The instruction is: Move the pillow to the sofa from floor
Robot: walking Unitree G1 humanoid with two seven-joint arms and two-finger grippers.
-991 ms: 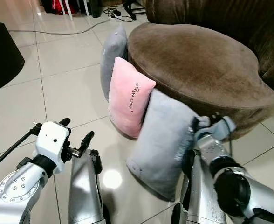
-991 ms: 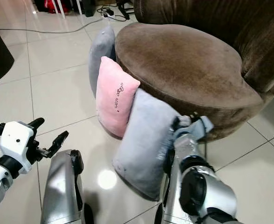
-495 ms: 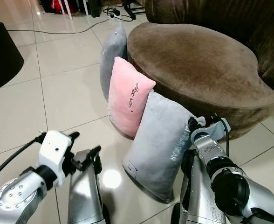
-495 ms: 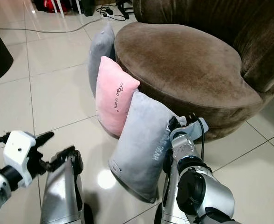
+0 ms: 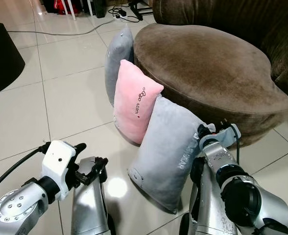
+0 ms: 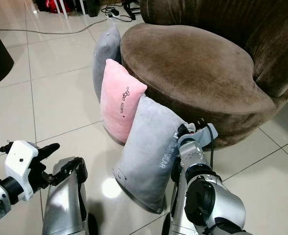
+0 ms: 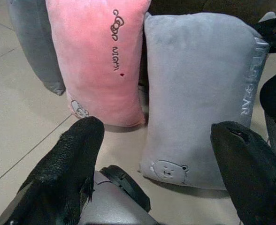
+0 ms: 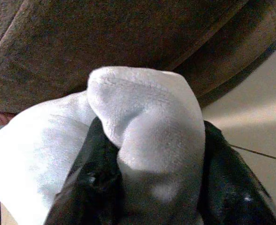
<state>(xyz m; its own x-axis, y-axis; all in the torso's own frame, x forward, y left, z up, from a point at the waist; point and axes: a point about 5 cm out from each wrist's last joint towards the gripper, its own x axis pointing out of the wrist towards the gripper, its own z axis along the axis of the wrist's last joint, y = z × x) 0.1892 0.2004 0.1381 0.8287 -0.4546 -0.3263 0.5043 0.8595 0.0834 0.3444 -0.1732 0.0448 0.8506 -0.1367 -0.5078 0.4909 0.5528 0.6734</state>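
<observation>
Pillows are lining the foot of the round brown velvet sofa (image 5: 207, 68): three of them standing on end on the glossy white tiled floor (image 5: 60, 98) and leaning against the seat's curved side. Nearest the robot is the long grey plush pillow with a small bear face stitched near its lower end (image 5: 166, 149), next to it a pink plush pillow with dark embroidered lettering (image 5: 134, 100), and behind that a second grey pillow (image 5: 118, 61).

The right tool (image 5: 213, 134) is pinching the top corner of the near grey pillow; in the right wrist view, a fold of pale plush (image 8: 147, 126) is bunching between the two black fingers (image 8: 95, 183). The left tool (image 5: 87, 161) is hovering low over the floor with its fingers spread wide, touching nothing; the left wrist view is looking straight at the pillow's face between those fingers (image 7: 70, 164).

The pillow's long axis is running from the gripped corner down and towards the robot's left, its foot resting on the tiles. The sofa seat is lying just behind and above that corner, so the right arm is plainly the nearer one. Lifting up and back over the seat edge looks like what is wanted; a corner grip on soft plush could slip as the weight comes off the floor.
</observation>
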